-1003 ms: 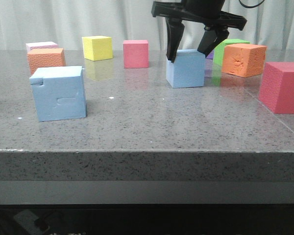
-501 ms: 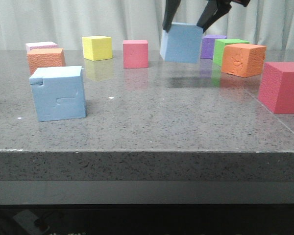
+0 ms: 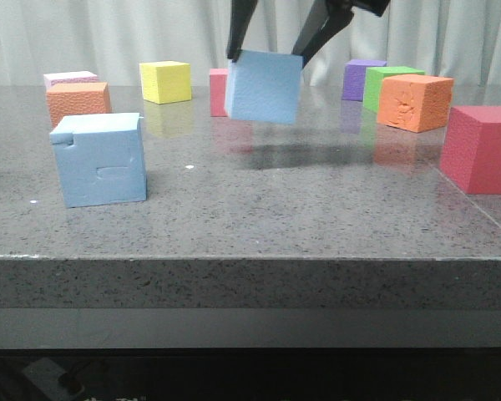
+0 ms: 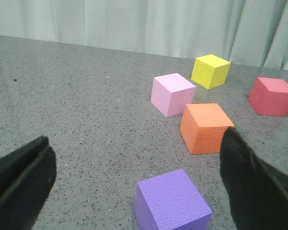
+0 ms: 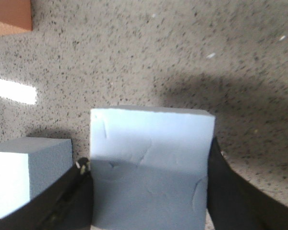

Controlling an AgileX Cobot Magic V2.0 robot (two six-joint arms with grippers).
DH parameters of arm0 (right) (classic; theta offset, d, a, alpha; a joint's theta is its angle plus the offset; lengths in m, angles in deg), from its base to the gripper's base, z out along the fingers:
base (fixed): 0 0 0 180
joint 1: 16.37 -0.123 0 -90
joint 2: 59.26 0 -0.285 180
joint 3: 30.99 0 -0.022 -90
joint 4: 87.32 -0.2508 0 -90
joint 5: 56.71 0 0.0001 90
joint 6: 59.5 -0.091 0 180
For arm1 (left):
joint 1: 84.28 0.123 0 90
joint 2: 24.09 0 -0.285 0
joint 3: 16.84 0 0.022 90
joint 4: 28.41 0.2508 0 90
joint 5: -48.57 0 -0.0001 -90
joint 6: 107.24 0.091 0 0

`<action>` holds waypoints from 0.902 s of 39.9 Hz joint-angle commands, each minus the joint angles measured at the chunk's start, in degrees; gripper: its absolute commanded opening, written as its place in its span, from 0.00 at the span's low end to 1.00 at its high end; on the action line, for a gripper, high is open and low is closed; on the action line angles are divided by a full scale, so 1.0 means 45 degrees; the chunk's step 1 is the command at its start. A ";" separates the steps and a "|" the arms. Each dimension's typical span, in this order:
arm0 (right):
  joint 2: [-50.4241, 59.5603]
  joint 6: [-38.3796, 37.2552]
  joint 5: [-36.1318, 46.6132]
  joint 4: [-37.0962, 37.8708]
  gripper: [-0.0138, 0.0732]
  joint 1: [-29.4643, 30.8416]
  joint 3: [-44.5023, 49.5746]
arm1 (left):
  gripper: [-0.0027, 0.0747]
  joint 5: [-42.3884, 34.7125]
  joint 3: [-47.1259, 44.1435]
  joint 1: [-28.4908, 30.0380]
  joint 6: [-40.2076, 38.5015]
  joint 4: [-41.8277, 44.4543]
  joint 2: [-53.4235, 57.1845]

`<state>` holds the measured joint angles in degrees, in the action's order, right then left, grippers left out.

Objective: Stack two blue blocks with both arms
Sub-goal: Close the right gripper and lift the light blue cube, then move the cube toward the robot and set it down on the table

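Plain blue block (image 3: 264, 86) hangs tilted, seemingly mid-air, in right gripper (image 3: 271, 38).

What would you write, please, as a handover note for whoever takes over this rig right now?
Right claw: shut on the plain blue block, held tilted, clear of the table.
Left claw: open, empty, above a purple cube.
Notched blue block: on the table at front left, untouched.
Done: plain block picked up.
Left: level it, set it down mid-table, release, then stack the notched block on top with the left claw.
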<state>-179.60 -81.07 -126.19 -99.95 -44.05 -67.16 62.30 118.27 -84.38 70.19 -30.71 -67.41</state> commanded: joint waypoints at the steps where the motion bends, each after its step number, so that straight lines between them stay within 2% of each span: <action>1: 0.0430 -0.0203 0.0299 -0.0144 0.52 -0.0196 -0.0268 | 0.90 -0.1056 0.0491 0.0003 -0.0081 -0.0015 -0.0064; 9: 0.0012 -0.0658 0.0259 0.0672 0.52 -0.0257 -0.0265 | 0.90 -0.1056 0.0491 0.0003 -0.0081 -0.0015 -0.0064; 24: -0.0383 -0.0671 0.0246 0.0627 0.53 -0.0358 -0.0265 | 0.90 -0.1056 0.0491 0.0003 -0.0081 -0.0015 -0.0064; 29: -0.0383 -0.0671 0.0163 0.0627 0.62 -0.0358 -0.0265 | 0.90 -0.1056 0.0491 0.0003 -0.0081 -0.0015 -0.0064; 36: -0.0383 -0.0671 0.0136 0.0627 0.83 -0.0358 -0.0265 | 0.90 -0.1056 0.0491 0.0003 -0.0081 -0.0015 -0.0064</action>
<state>-184.02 -84.11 -126.55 -96.93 -45.57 -66.92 62.30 118.27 -84.38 70.19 -30.71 -67.41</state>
